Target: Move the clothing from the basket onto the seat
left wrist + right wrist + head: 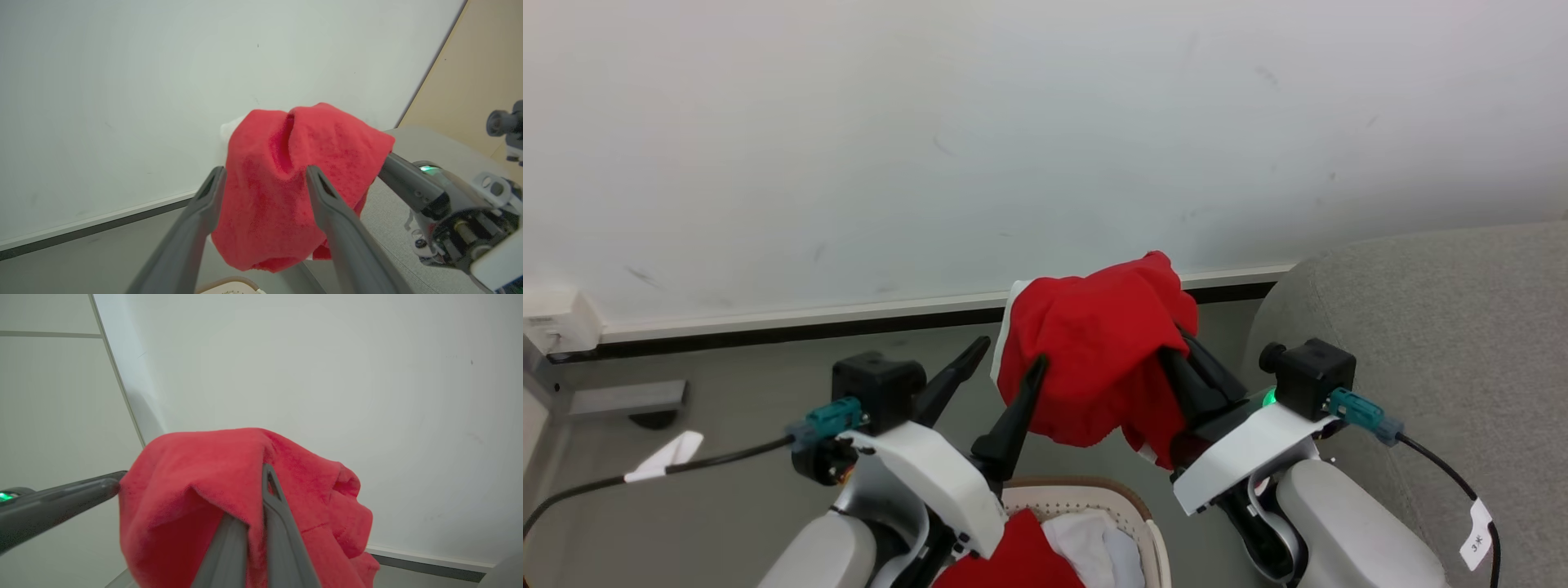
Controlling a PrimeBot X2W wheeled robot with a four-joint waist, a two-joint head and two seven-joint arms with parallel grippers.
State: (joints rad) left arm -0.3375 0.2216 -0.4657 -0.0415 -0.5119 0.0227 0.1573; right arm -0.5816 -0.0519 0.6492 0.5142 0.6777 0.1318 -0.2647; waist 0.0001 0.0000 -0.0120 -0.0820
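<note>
Clothing hangs pinched in our raised right hand; our left hand is spread beside it. Head view catches the basket below, seat rightward.

— Where's the garment?
— Up in the air between the left gripper and the right gripper, over the basket. The right one pinches its right side; the left one touches its left edge.
— And the basket?
— Lowest and nearest, more clothes in it. The seat is on its right, the wall behind.
</note>
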